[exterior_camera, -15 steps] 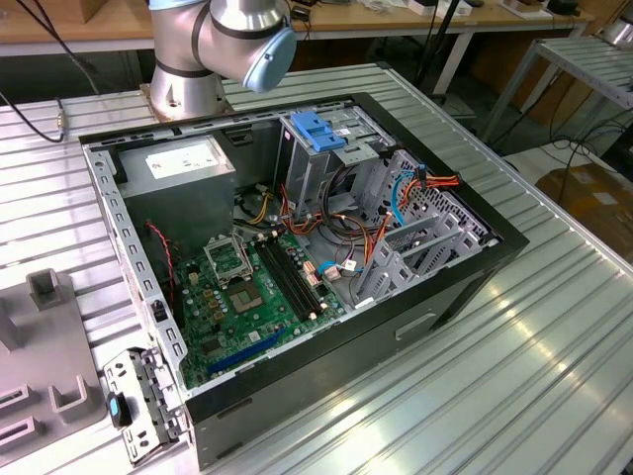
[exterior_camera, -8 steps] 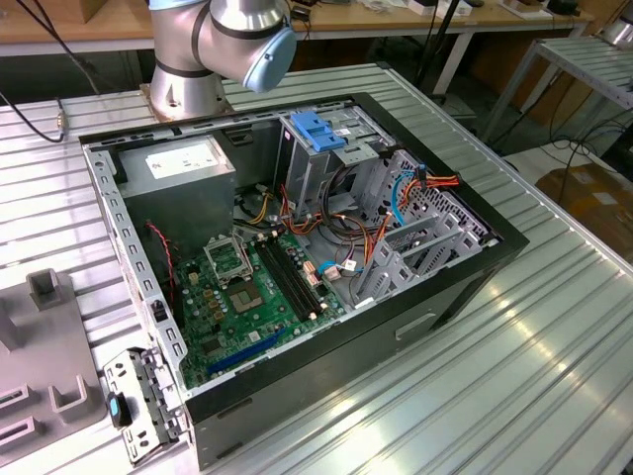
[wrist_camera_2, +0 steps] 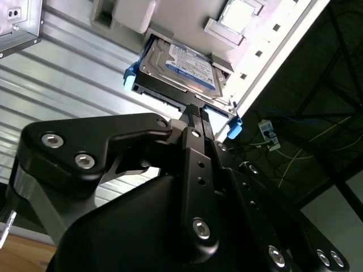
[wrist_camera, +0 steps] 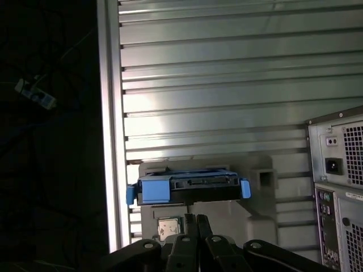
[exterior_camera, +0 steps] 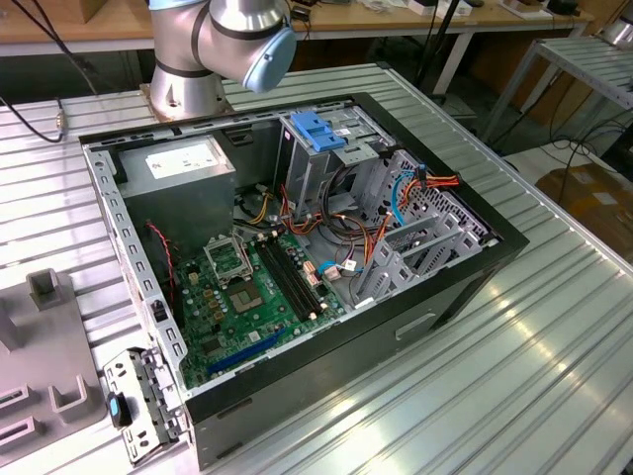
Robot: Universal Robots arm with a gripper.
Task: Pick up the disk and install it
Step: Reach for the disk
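The disk (wrist_camera_2: pixel 184 65) stands upright in a grey fixture (wrist_camera: pixel 272 198) on the ribbed tabletop (wrist_camera: pixel 227 85). The end effector (wrist_camera_2: pixel 197 109), fingers pressed together and empty, sits just short of the disk's near edge

In the second wrist view the disk (wrist_camera_2: pixel 180 67) stands in a holder (wrist_camera_2: pixel 131 14) on the table (wrist_camera_2: pixel 68 73), close to the table's edge, with the gripper (wrist_camera_2: pixel 197 111) near it. In the exterior view the computer case (exterior_camera: pixel 450 297) sits before the arm's base (exterior_camera: pixel 188 94).
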